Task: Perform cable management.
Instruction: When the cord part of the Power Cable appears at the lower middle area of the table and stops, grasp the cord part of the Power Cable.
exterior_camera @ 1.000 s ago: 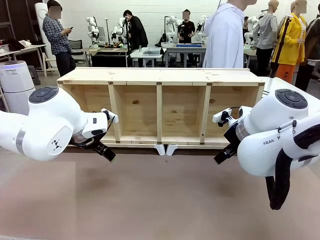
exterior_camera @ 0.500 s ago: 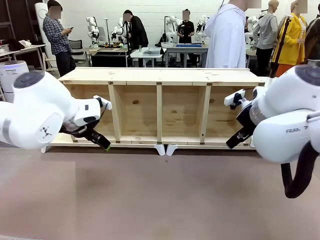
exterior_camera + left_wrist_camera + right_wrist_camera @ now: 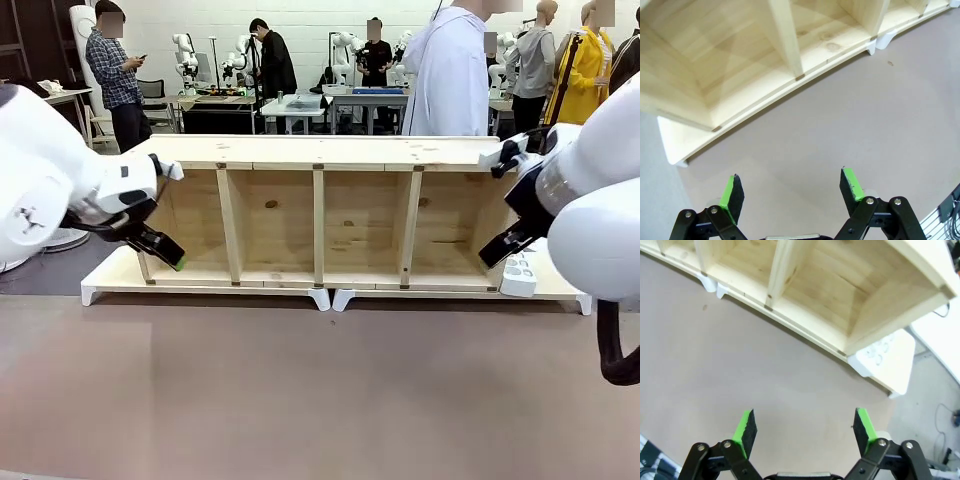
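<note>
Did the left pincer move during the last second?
Yes. The left pincer has moved left and slightly up: from the foot of the leftmost divider of the wooden shelf to its left end wall.

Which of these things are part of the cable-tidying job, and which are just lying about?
Job, likely: wooden shelf, white power strip, left gripper, right gripper, both open.
Just about: background tables, person in white.

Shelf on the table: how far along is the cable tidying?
Done: hard to say; the wooden shelf stands on the table with a white power strip at its right end, and the cable's state cannot be told. In hand: nothing; the left gripper and right gripper hang open and empty. Left: unclear, possibly everything.
</note>
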You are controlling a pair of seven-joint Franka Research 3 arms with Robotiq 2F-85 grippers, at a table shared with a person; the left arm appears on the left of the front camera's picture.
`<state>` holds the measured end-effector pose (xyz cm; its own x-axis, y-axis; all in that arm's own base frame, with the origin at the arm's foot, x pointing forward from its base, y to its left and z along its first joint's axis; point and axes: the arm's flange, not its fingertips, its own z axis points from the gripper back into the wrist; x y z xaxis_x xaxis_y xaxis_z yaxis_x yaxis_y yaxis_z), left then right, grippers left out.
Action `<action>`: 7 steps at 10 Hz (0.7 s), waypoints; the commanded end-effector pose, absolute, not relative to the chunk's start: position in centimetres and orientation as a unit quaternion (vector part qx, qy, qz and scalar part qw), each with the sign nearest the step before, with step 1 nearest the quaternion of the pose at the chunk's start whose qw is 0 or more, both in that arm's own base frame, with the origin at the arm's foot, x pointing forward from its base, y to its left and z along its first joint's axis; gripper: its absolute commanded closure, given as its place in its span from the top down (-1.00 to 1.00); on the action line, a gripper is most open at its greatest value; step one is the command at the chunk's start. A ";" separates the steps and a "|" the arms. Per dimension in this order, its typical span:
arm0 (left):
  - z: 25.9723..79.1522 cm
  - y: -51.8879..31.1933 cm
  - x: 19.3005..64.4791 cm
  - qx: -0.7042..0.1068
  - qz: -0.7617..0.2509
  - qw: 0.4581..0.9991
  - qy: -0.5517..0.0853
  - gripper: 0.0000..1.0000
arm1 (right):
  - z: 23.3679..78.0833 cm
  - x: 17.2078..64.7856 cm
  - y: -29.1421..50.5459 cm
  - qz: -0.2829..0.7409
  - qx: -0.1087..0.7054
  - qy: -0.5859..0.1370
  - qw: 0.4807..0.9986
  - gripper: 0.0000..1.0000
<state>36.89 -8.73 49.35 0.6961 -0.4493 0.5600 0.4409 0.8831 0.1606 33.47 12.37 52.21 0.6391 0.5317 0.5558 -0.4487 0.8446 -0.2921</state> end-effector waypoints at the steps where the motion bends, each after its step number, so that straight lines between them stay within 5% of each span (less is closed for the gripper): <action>1: 45.2 -5.6 26.1 0.039 -0.234 0.918 -0.317 1.00 | 47.7 24.8 8.8 0.243 -0.082 -0.340 0.905 1.00; 7: 45.4 -4.1 18.9 0.076 -0.176 0.911 -0.364 1.00 | 47.2 19.0 5.4 0.177 -0.088 -0.355 0.914 1.00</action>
